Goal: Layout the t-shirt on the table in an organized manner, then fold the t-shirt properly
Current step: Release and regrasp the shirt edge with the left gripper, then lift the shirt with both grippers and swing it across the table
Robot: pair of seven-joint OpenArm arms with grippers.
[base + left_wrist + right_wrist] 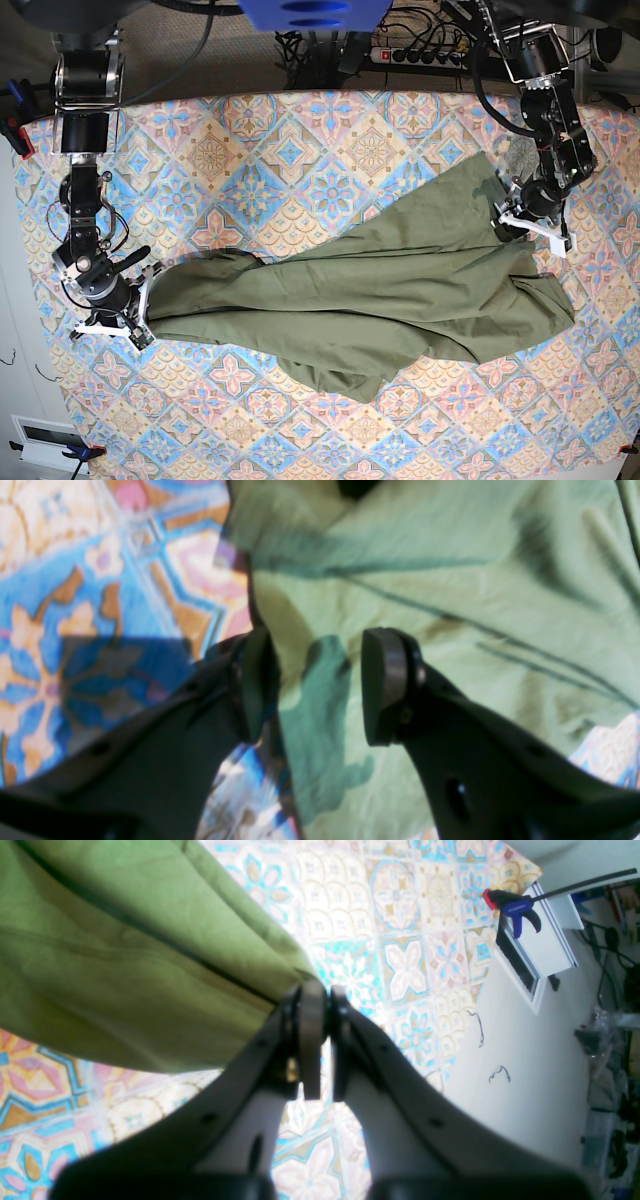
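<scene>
Right gripper (320, 1005) has its jaws pressed together on one end of the t-shirt (370, 295); the green cloth spreads away from its tips to one side, over the table (300, 150). Left gripper (312, 680) has its jaws apart, with a wide gap, and nothing is held between them. Below this gap lies wrinkled cloth of the t-shirt, and its edge runs close beside one finger (252, 685). From above, the shirt lies stretched between both grippers.
</scene>
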